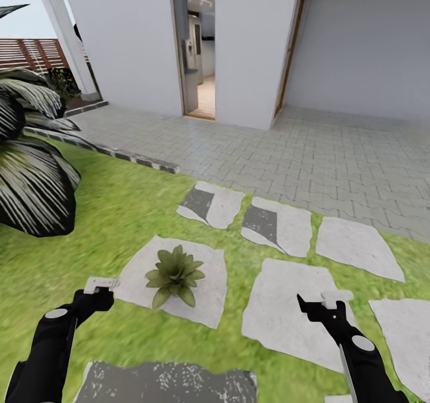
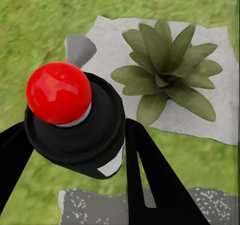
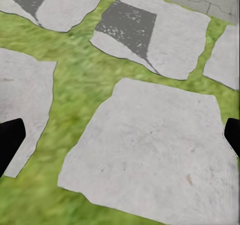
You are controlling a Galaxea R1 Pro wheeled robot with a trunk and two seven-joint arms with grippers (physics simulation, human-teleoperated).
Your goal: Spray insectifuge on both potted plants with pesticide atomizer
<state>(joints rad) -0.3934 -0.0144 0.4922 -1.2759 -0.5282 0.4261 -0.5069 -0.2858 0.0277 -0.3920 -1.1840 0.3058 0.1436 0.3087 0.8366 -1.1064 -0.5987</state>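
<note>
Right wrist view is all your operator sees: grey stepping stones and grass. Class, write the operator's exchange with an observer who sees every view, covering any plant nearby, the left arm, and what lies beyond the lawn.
Operator: Is a plant anywhere near?
Observer: Yes. A low rosette of pointed olive-green leaves, a potted plant, sits on a pale grey stepping stone, just ahead of the left gripper.
Operator: Is that gripper carrying anything?
Observer: Its fingers sit on either side of a dark bottle with a red round top and a white patch, the pesticide atomizer.
Operator: What lies beyond the grass?
Observer: A grey brick-paved patio leading to an open doorway in a white wall.
</note>
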